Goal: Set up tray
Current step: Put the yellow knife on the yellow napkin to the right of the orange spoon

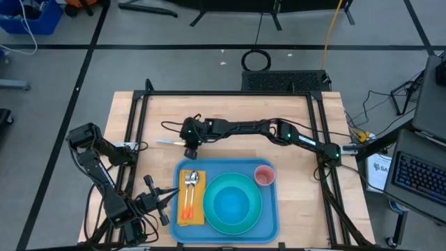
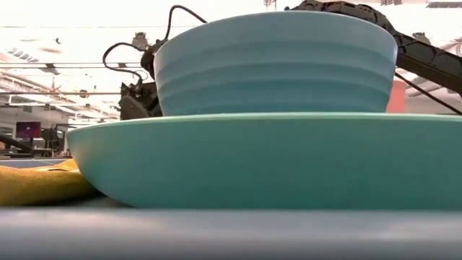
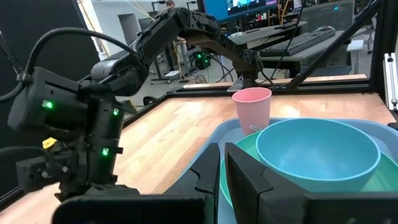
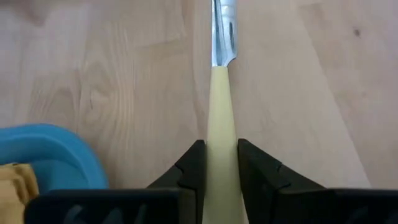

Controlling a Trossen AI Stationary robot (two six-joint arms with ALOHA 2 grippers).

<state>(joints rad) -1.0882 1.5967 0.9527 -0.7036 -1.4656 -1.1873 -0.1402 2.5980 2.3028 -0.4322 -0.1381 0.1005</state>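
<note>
Cream-handled knife [image 4: 221, 118] in right pincer [image 4: 221, 168]

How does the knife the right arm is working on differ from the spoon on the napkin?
The knife has a cream handle; the spoon has an orange one. The knife lies on bare wood outside the tray, clamped in the right end effector; the spoon rests free on the yellow napkin inside it. Both have metal heads.

Two dark jointed arms, black cables, green indicator lights.

Past the right hand [image 4: 217, 165], the knife [image 4: 222, 93] blade runs off the picture's edge; the bowl [image 2: 274, 65] hides most of the pink cup [image 2: 395, 95].
</note>
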